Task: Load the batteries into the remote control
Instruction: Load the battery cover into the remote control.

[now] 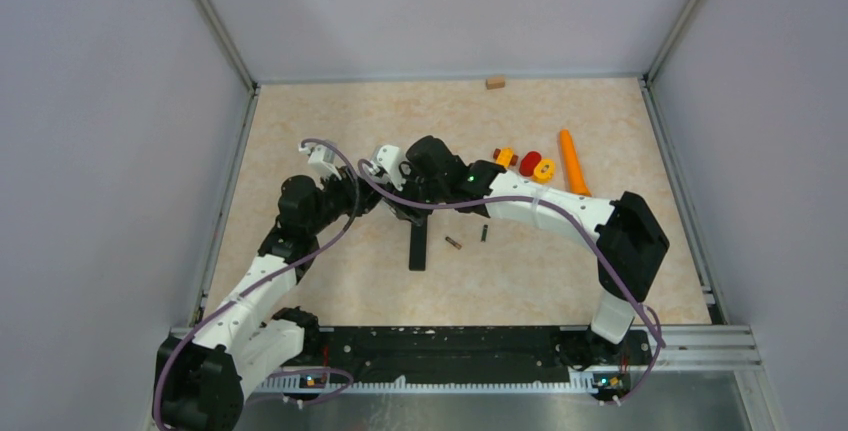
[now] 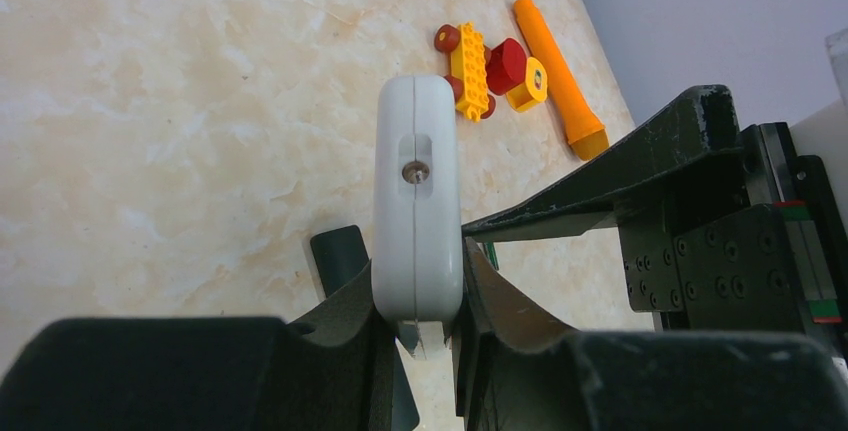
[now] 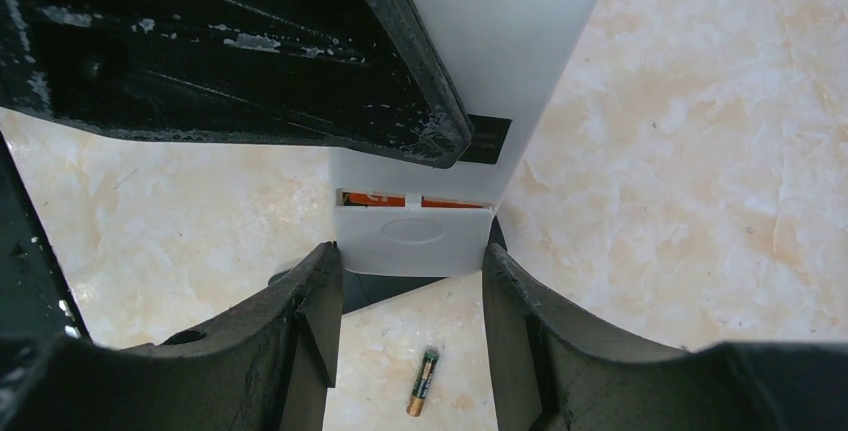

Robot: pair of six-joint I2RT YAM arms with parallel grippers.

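In the left wrist view the white remote control [image 2: 415,201] stands edge-on, and my left gripper [image 2: 415,296] is shut on its lower end. My right gripper [image 3: 412,256] has both fingertips against the sides of the remote's [image 3: 413,236] end cap; above the cap a gap shows an orange strip. One battery [image 3: 422,383] lies on the table below the right fingers, also seen from above [image 1: 453,243]. A second, darker battery [image 1: 484,233] lies just right of it. Both grippers [image 1: 362,191] [image 1: 400,201] meet mid-table, hiding the remote from above.
A slim black bar [image 1: 418,246] lies under the grippers, pointing toward the near edge. Yellow and red toy bricks [image 1: 525,163] and an orange carrot-shaped cone [image 1: 573,163] sit at the back right. A small wooden block [image 1: 495,82] rests by the back wall.
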